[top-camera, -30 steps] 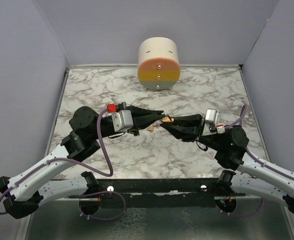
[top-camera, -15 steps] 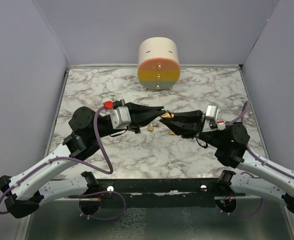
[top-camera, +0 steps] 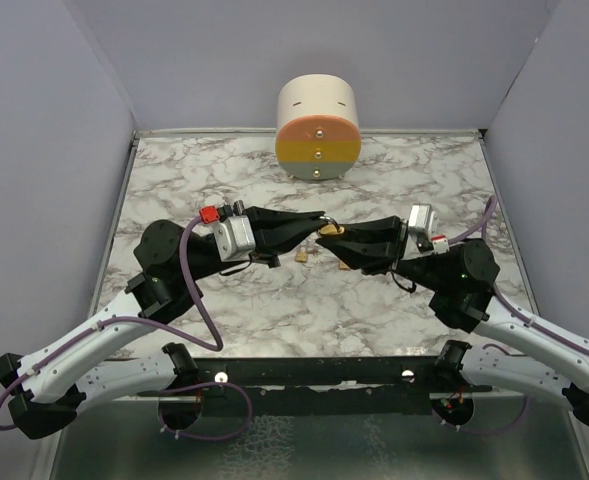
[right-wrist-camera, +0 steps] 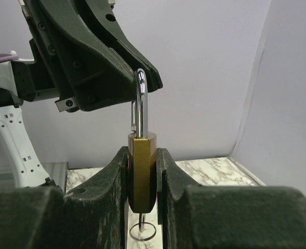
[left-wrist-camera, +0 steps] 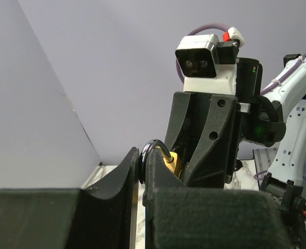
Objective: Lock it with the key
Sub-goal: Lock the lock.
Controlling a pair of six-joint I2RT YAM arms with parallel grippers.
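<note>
Top external view, set against the one a second before, showed both wrists shifted a little away from the bases and toward the back wall. The meeting point of the two grippers had moved with them. The padlock (top-camera: 331, 231) had travelled along too and remained pinned between the two above the middle of the table (top-camera: 394, 170).

The right gripper (top-camera: 338, 241) was clamped on the padlock's brass body, one finger (right-wrist-camera: 119, 176) pressed to each flat side, so the jaws stood only as wide as the body. The shackle (right-wrist-camera: 141, 98) rose upright from it. A thin wire ring (right-wrist-camera: 142, 232) hung just below the body.

The left gripper (top-camera: 318, 221) faced it from the other side with its fingers (left-wrist-camera: 127, 171) drawn almost fully together. They pinched the top of the shackle's curve at their tips.

Beneath the pair, two small tan pieces (top-camera: 303, 257) lay on the marble, too small to make out. Farther back, against the rear wall, stood a cream cylinder (top-camera: 317, 125) on its side. Its round face was banded orange, yellow and grey and was turned toward the arms, well apart from them.
</note>
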